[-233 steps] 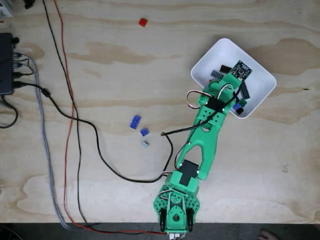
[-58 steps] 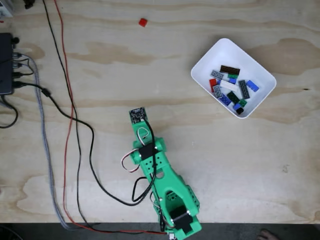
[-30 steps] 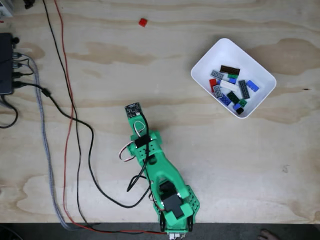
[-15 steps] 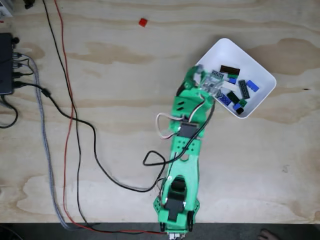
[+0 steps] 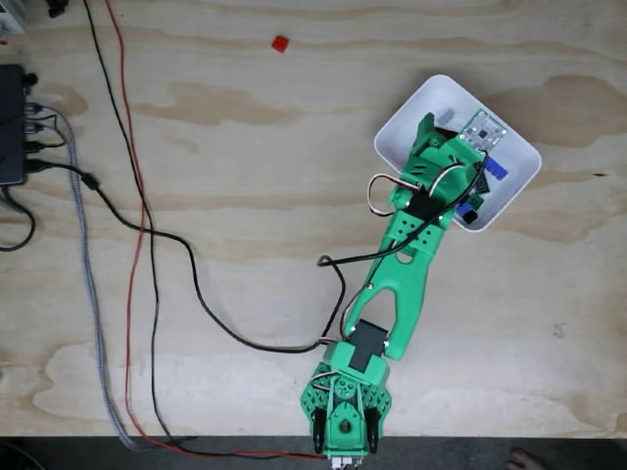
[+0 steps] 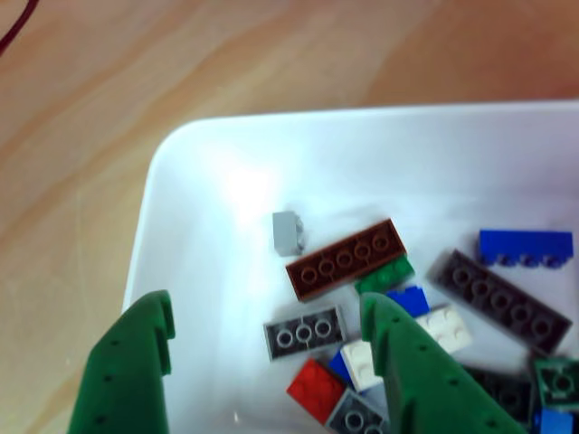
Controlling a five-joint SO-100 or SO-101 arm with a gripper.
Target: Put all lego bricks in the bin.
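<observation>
The white bin (image 5: 404,122) sits at the upper right of the wooden table in the fixed view, and my green arm reaches over it. My gripper (image 5: 447,140) hangs above the bin's inside. The other view looks down between both green fingers (image 6: 136,362): the gripper (image 6: 267,306) is open with nothing between its fingers. Under it, inside the bin (image 6: 181,190), lie several lego bricks: a brown plate (image 6: 346,259), a grey plate (image 6: 305,332), a small grey brick (image 6: 288,232), a red one (image 6: 317,387) and a blue one (image 6: 525,246). One red brick (image 5: 280,43) lies on the table at the far top.
Black, red and grey cables (image 5: 147,245) run down the table's left side from a black box (image 5: 10,122) at the left edge and from the top edge. One black cable (image 5: 255,343) loops to the arm's base (image 5: 348,416) at the bottom edge.
The arm swung from the table's middle to the bin and now reaches deeper over it than half a second ago. The blue and grey bricks seen earlier mid-table no longer lie there.
</observation>
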